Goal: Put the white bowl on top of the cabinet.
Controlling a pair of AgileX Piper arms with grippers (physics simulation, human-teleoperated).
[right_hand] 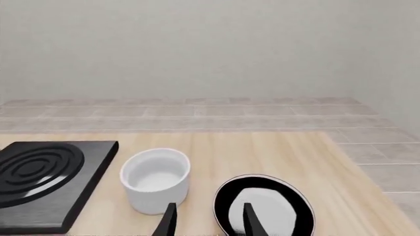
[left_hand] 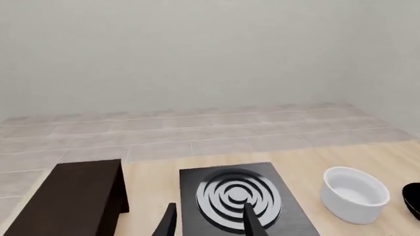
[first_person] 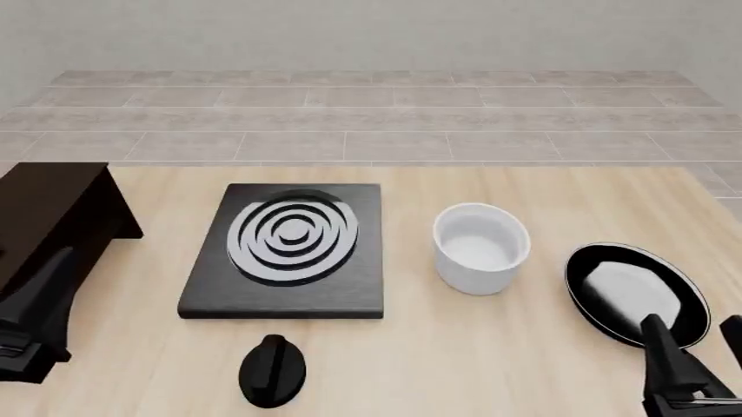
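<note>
Right gripper: two dark fingers stand apart with a clear gap and hold nothing. In the front view this gripper sits at the 5 o'clock corner of the wooden table, its fingertips just over the near rim of the black-rimmed plate. In the right wrist view the plate lies directly past the fingers.

Left gripper: its two dark fingers are likewise spread and empty. In the front view it appears at the 8 o'clock edge, overlapping the near face of the cabinet.

White bowl: upright and empty on the table, at about 3 o'clock from the picture's centre, between the black slab with grey concentric rings and the plate, touching neither. It is well apart from the cabinet, which stands at 9 o'clock with nothing visible on its flat top. The left wrist view shows the same bowl beside the slab, with the cabinet on the slab's other side.

Black knob-shaped object: lies on the table at 6 o'clock, near the slab's near edge.
</note>
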